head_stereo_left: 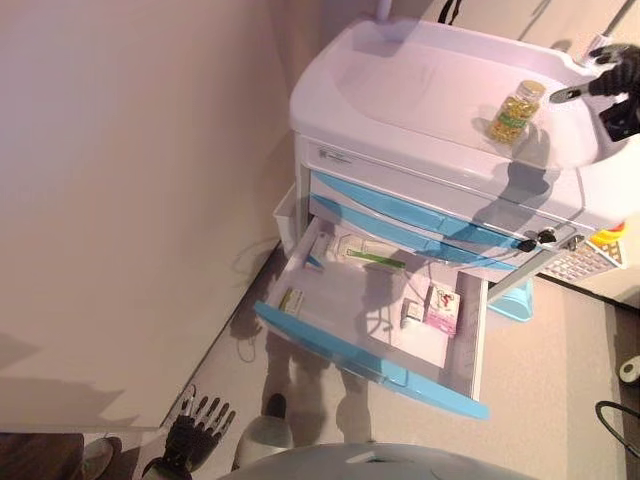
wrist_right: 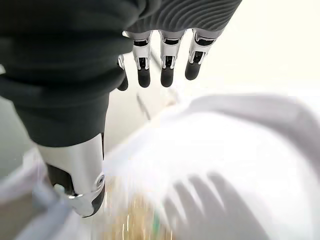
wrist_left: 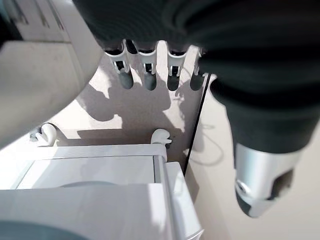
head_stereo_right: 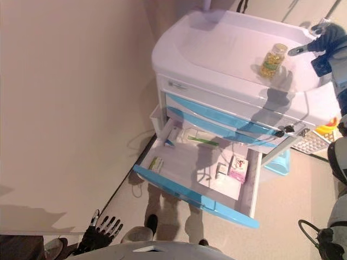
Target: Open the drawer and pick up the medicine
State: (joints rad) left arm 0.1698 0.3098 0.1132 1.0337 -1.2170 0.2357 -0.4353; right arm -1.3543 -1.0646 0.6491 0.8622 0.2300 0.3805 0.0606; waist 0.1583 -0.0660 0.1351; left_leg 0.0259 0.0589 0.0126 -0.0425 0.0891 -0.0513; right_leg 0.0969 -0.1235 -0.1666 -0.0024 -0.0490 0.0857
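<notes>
On the cart top: pill bottle [head_stereo_left: 515,112], upright, free.
Right hand [head_stereo_left: 615,72]: beside it, fingers released.
Left hand [head_stereo_left: 196,428]: low, fingers relaxed.
Drawer [head_stereo_left: 372,365]: pulled out.

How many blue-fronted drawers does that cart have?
3: two shut drawers stacked under the cart top, and one open drawer below. Others may be hidden.

The right hand [head_stereo_left: 618,75] is cut off at the frame edge — the bottle [wrist_right: 135,225] blurs.
</notes>
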